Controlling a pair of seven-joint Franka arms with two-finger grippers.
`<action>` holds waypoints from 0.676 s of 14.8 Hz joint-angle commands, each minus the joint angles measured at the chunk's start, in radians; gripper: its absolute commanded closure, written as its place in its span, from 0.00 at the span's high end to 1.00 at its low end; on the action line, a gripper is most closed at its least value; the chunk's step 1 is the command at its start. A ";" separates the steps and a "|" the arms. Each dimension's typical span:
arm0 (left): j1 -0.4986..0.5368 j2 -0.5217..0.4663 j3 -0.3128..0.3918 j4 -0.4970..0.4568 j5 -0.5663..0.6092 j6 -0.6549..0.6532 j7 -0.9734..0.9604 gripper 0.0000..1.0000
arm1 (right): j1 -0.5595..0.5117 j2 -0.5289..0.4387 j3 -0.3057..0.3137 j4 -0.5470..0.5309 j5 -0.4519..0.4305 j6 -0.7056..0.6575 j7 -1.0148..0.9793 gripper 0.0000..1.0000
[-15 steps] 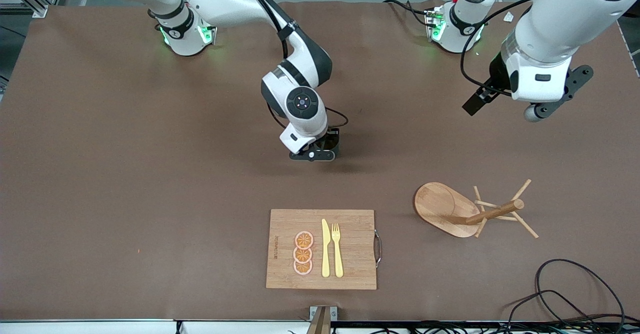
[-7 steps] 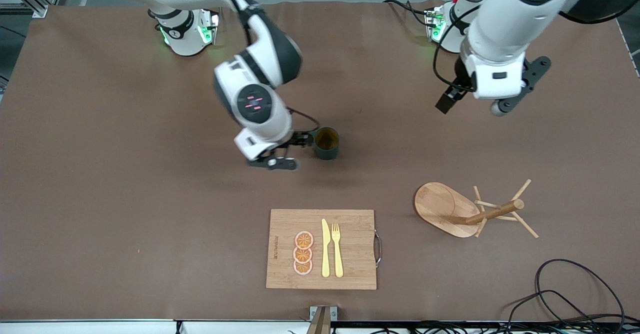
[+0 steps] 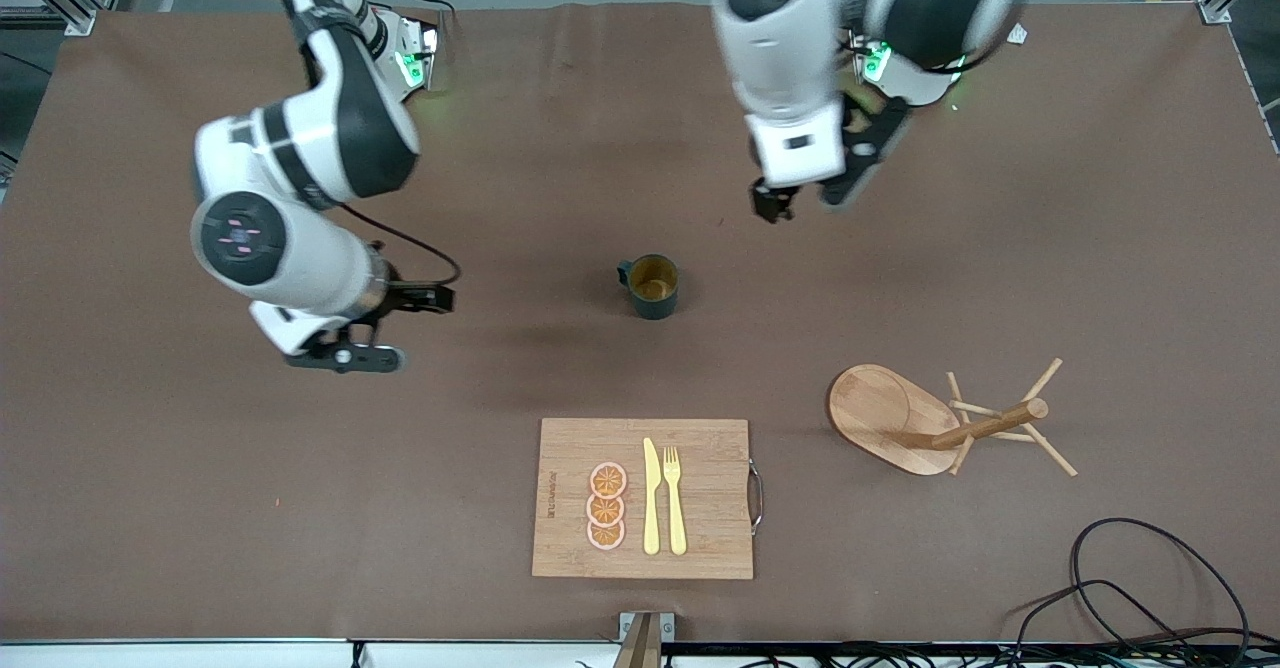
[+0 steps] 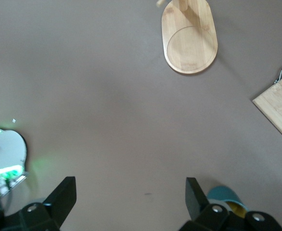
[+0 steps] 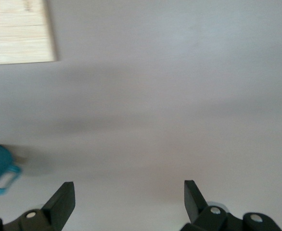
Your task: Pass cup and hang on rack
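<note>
Black jaws stand wide apart and empty on both arms. L gripper (image 3: 790,203) hangs over bare mat toward the robots' bases, w/ the cup (image 3: 652,286) sitting on the table between it and the cutting board (image 3: 643,498); its wrist view catches the teal rim (image 4: 225,196) just by one finger. R gripper (image 3: 400,323) is over open mat toward the right arm's end, well apart from the cup, handle showing at the edge of its wrist view (image 5: 0,169).

Cup: small dark teal mug, upright, mouth up, yellowish-brown inside, loop handle pointing toward the right arm's end. It stands mid-table, farther from the front camera than the board. Judging by position, the L gripper looks the nearer of the two, and the cup's smooth side faces it.

Rack (image 3: 940,418): light wooden mug tree, oval base, thick post, thin angled pegs, standing nearer the front camera than the cup, toward the left arm's end, well apart from it. Brown mat looks soft & matte; bamboo board carries orange slices (image 3: 606,506), yellow knife (image 3: 651,498) & fork (image 3: 675,498).
</note>
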 commanded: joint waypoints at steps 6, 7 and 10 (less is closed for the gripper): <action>-0.294 0.412 0.020 0.213 0.311 0.088 -0.399 1.00 | -0.290 -0.176 0.021 -0.040 -0.075 -0.142 -0.254 1.00; -0.317 0.442 0.028 0.213 0.352 0.123 -0.445 1.00 | -0.309 -0.178 0.021 -0.028 -0.075 -0.151 -0.257 1.00; -0.391 0.479 0.095 0.218 0.371 0.222 -0.531 1.00 | -0.359 -0.176 0.019 0.013 -0.075 -0.176 -0.335 1.00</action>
